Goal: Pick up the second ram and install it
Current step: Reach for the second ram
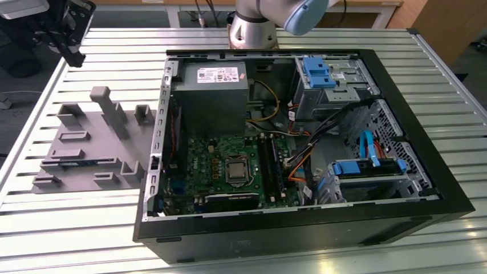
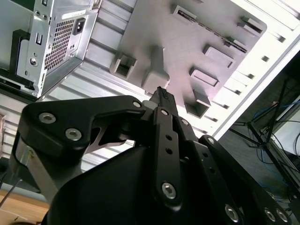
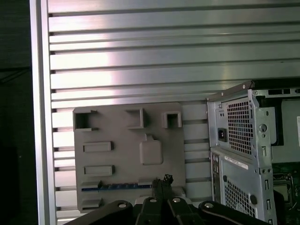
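Currently, the end effector [image 3: 162, 180] hangs closed and empty, with one second ram [image 3: 117, 186] lying in one grey holder [image 3: 122, 145].

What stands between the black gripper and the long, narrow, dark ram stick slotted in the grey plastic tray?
Nothing visible. In the first wrist view, the gripper hangs above the tray and its ram stick, with open air between them.

Slatted metal tabletop [image 1: 457, 123]. On it, a grey holder plate [image 1: 91, 145] at the exterior view's left. Just beside, an open computer case [image 1: 304, 234].
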`<state>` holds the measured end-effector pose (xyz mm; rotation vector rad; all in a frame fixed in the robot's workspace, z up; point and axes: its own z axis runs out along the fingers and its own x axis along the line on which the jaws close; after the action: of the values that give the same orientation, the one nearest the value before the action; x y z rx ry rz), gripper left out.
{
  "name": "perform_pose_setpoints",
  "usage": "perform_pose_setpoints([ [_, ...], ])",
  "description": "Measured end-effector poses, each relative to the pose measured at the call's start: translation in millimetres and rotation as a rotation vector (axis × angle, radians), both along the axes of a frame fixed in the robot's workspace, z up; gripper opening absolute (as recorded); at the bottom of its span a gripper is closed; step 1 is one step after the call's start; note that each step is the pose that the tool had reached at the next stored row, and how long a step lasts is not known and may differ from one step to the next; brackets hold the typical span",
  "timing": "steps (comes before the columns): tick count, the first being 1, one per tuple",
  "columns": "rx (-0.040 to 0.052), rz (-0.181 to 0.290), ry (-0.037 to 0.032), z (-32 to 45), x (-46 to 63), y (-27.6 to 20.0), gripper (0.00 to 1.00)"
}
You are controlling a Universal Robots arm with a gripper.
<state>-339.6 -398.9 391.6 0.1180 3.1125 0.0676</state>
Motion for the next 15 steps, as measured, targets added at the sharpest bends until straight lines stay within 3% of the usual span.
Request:
perform_pose_setpoints([
  [7, 0.0000, 0.000, 0.0000, -0.9, -9.3, -1.6, 0.11],
  [15, 0.0000, 0.000, 0.0000, -4.6, -27.4, -14.2, 0.11],
])
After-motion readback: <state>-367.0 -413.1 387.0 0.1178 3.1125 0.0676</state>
